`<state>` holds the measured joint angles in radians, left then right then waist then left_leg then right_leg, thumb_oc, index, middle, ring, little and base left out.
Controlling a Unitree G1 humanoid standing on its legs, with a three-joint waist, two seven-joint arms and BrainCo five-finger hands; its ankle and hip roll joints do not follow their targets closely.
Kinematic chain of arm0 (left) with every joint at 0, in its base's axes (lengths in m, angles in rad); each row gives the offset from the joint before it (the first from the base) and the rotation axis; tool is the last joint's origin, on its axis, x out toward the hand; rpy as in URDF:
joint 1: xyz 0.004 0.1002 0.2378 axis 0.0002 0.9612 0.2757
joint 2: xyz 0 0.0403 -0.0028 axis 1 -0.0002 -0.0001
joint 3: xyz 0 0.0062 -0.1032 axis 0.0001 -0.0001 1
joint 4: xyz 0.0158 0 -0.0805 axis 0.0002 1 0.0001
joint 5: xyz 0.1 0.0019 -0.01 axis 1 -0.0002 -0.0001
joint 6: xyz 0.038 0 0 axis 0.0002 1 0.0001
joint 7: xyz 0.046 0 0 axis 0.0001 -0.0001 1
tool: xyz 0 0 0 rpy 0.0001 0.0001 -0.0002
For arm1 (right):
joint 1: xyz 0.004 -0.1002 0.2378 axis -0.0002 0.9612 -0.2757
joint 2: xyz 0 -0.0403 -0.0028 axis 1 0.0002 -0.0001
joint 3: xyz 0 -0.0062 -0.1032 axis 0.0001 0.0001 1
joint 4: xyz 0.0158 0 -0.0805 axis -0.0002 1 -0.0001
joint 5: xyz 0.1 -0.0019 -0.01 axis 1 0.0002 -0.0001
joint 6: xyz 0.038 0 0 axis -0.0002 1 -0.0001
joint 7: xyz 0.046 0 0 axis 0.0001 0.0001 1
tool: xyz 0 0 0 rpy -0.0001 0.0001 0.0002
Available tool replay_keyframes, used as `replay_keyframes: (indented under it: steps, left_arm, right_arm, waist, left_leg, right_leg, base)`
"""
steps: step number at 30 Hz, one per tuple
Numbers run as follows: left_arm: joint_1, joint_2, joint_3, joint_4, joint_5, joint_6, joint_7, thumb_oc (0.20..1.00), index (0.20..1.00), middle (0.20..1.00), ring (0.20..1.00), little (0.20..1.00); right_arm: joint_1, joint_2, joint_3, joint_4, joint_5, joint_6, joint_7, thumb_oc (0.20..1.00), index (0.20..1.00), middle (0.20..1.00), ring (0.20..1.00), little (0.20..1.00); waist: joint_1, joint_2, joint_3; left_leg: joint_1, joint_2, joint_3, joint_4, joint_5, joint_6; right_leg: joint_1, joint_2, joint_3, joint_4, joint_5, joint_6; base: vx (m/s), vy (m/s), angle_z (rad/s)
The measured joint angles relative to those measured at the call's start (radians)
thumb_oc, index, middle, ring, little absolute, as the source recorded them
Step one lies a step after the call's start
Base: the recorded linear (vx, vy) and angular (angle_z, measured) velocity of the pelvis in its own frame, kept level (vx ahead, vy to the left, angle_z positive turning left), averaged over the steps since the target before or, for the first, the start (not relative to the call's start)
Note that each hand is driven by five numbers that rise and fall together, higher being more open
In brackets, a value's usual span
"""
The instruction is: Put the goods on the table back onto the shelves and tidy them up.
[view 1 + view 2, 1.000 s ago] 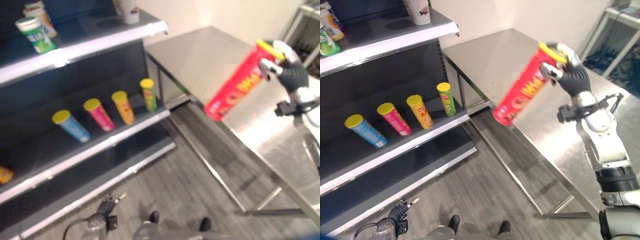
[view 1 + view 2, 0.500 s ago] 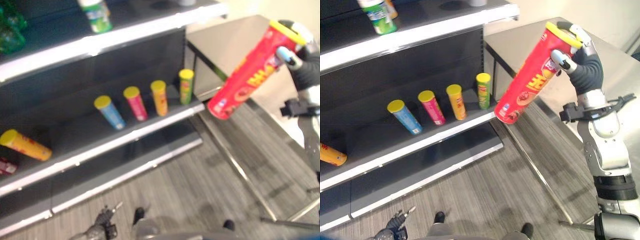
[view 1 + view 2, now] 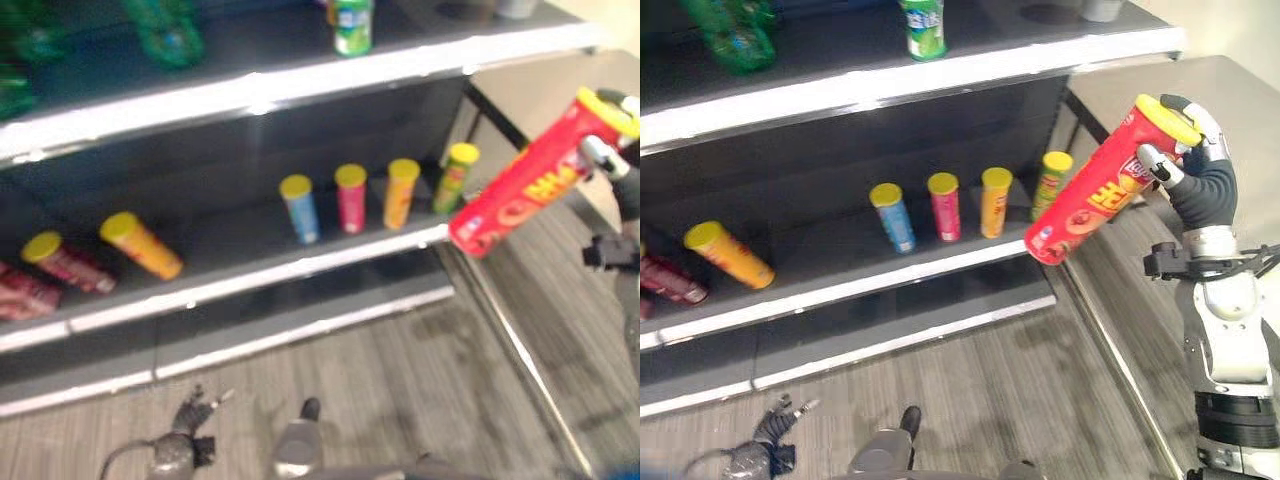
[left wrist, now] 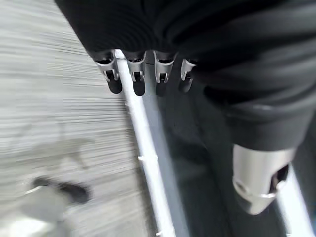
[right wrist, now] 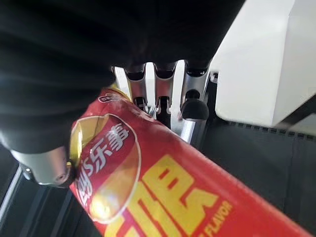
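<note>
My right hand (image 3: pixel 1203 178) is shut on a tall red crisp can (image 3: pixel 1108 184) with a yellow lid, held tilted in the air at the right end of the shelves; its fingers (image 5: pixel 193 103) curl round the can (image 5: pixel 163 192). Below it the middle shelf (image 3: pixel 940 270) carries a row of upright cans: blue (image 3: pixel 892 215), pink (image 3: pixel 945 205), orange (image 3: pixel 995 200) and green (image 3: pixel 1050 183). An orange can (image 3: pixel 728 253) stands upright further left. My left hand (image 3: pixel 768 440) hangs low over the floor, fingers (image 4: pixel 136 79) relaxed and holding nothing.
The top shelf (image 3: pixel 890 85) holds a green-and-white can (image 3: pixel 924 25) and green bottles (image 3: pixel 735 35). Dark red packs (image 3: pixel 665 280) stand at the middle shelf's left end. The steel table (image 3: pixel 1230 100) stands to the right, its leg (image 3: pixel 1110 345) near the shelf end.
The camera has swung left, showing more of the shelves. My right hand has carried the red can along, still tilted, now beside the shelf's right end.
</note>
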<state>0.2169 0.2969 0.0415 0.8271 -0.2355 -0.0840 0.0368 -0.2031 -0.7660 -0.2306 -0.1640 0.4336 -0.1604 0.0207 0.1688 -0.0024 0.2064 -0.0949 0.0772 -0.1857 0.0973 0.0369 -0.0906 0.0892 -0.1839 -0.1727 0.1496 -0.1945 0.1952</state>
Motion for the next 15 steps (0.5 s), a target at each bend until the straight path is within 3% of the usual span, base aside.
replay_keyframes:
  steps: [1, 2, 3, 4, 7, 10, 11, 12, 13, 14, 15]
  left_arm:
    - [0.008, -0.03, -0.004, -0.002, -0.001, 0.004, -0.008, 1.0, 1.0, 1.0, 1.0, 1.0]
    - [0.021, -0.049, -0.009, 0.002, -0.005, 0.006, -0.012, 1.0, 1.0, 1.0, 1.0, 1.0]
    - [0.04, -0.061, -0.011, 0.008, -0.014, 0.006, -0.012, 1.0, 1.0, 1.0, 1.0, 1.0]
    - [0.042, -0.077, -0.011, 0.016, -0.025, 0.006, -0.012, 1.0, 1.0, 1.0, 1.0, 1.0]
    - [0.039, -0.084, -0.042, 0.018, -0.028, 0.008, -0.021, 1.0, 1.0, 1.0, 1.0, 1.0]
    - [0.039, -0.065, -0.011, 0.019, -0.028, 0.008, -0.019, 1.0, 1.0, 1.0, 1.0, 1.0]
    - [0.014, -0.047, -0.004, 0.038, -0.027, 0.005, -0.017, 1.0, 1.0, 1.0, 1.0, 1.0]
    - [-0.004, -0.03, -0.003, 0.05, -0.026, 0.015, -0.018, 1.0, 1.0, 1.0, 1.0, 1.0]
    - [-0.025, -0.005, -0.001, 0.048, -0.022, 0.016, -0.017, 1.0, 1.0, 1.0, 1.0, 1.0]
    - [-0.03, -0.003, -0.002, 0.036, -0.021, 0.017, -0.018, 1.0, 1.0, 1.0, 1.0, 1.0]
    - [-0.022, -0.011, -0.014, 0.005, -0.016, 0.013, -0.02, 1.0, 1.0, 1.0, 1.0, 1.0]
  right_arm:
    - [0.004, -0.02, 0.006, -0.005, 0.001, -0.003, 0.002, 0.2, 0.2, 0.2, 0.2, 0.2]
    - [0.005, -0.032, 0.009, -0.006, 0.002, -0.003, 0.007, 0.2, 0.2, 0.2, 0.2, 0.2]
    - [-0.001, -0.038, 0.02, -0.005, 0.001, -0.003, 0.008, 0.2, 0.2, 0.2, 0.2, 0.2]
    - [-0.007, -0.062, 0.037, -0.003, 0.001, -0.005, 0.008, 0.2, 0.2, 0.2, 0.2, 0.2]
    - [-0.012, -0.107, 0.064, 0.006, -0.002, 0.0, 0.026, 0.2, 0.2, 0.2, 0.2, 0.2]
    - [-0.015, -0.102, 0.115, -0.017, -0.002, 0.001, 0.048, 0.2, 0.2, 0.2, 0.2, 0.2]
    - [0.006, -0.094, 0.119, -0.025, -0.006, -0.005, 0.06, 0.2, 0.2, 0.2, 0.2, 0.2]
    - [0.018, -0.079, 0.115, -0.039, -0.011, 0.0, 0.059, 0.2, 0.2, 0.2, 0.2, 0.2]
    - [0.023, -0.037, 0.108, -0.051, -0.021, -0.001, 0.062, 0.2, 0.2, 0.2, 0.2, 0.2]
    - [0.041, -0.023, 0.098, -0.054, -0.021, 0.003, 0.063, 0.2, 0.2, 0.2, 0.2, 0.2]
    - [0.074, -0.021, 0.08, -0.059, -0.025, 0.014, 0.072, 0.2, 0.2, 0.2, 0.2, 0.2]
  waist:
    - [-0.023, -0.006, -0.006]
    - [-0.009, -0.008, -0.011]
    - [0.014, -0.005, -0.016]
    - [0.014, 0.0, -0.017]
    - [0.028, 0.005, 0.001]
    - [0.036, 0.003, 0.009]
    - [0.029, -0.025, 0.016]
    - [0.001, -0.041, 0.016]
    - [-0.028, -0.062, 0.031]
    - [-0.036, -0.06, 0.035]
    - [-0.073, -0.034, 0.033]
  left_leg:
    - [-0.025, -0.005, -0.008, 0.008, 0.024, 0.002]
    - [-0.023, -0.003, -0.002, -0.015, 0.026, -0.002]
    - [-0.028, -0.003, -0.004, -0.028, 0.03, -0.006]
    - [-0.059, -0.011, -0.029, -0.01, 0.048, -0.035]
    - [-0.1, -0.029, -0.008, -0.045, 0.106, -0.021]
    - [-0.097, -0.015, 0.064, -0.098, 0.095, -0.01]
    - [-0.105, 0.0, 0.113, -0.113, 0.074, -0.03]
    - [-0.139, 0.012, 0.15, -0.061, 0.082, -0.004]
    - [-0.187, 0.057, 0.134, 0.063, 0.061, 0.009]
    - [-0.182, 0.085, 0.101, 0.106, 0.044, -0.017]
    - [-0.13, 0.117, 0.068, 0.059, 0.07, -0.032]
  right_leg:
    - [0.023, 0.04, 0.038, -0.025, -0.008, -0.041]
    - [0.023, 0.04, 0.018, -0.025, -0.015, -0.055]
    - [0.014, 0.054, 0.013, -0.018, -0.015, -0.056]
    - [0.005, 0.053, -0.003, -0.011, -0.012, -0.048]
    - [-0.012, 0.044, -0.043, 0.015, -0.013, -0.057]
    - [0.001, 0.033, -0.077, 0.007, 0.0, -0.051]
    - [0.012, -0.01, -0.122, -0.004, 0.024, -0.054]
    - [0.013, -0.024, -0.158, -0.016, 0.04, -0.054]
    - [0.026, -0.046, -0.172, -0.046, 0.046, -0.044]
    - [0.041, -0.047, -0.169, -0.068, 0.059, -0.032]
    - [0.083, -0.055, -0.185, -0.087, 0.07, -0.017]
  base:
    - [-0.2, 0.103, 1.07]
    - [-0.2, 0.104, 0.93]
    - [-0.28, 0.224, 0.61]
    - [-0.15, 0.154, 0.46]
    - [-0.17, 0.204, 0.71]
    - [-0.1, 0.304, 0.47]
    - [-0.08, 0.473, 0.6]
    - [0.01, 0.417, 0.71]
    - [0.13, 0.398, 0.55]
    - [0.2, 0.8, 0.45]
    - [0.18, 0.778, 0.72]
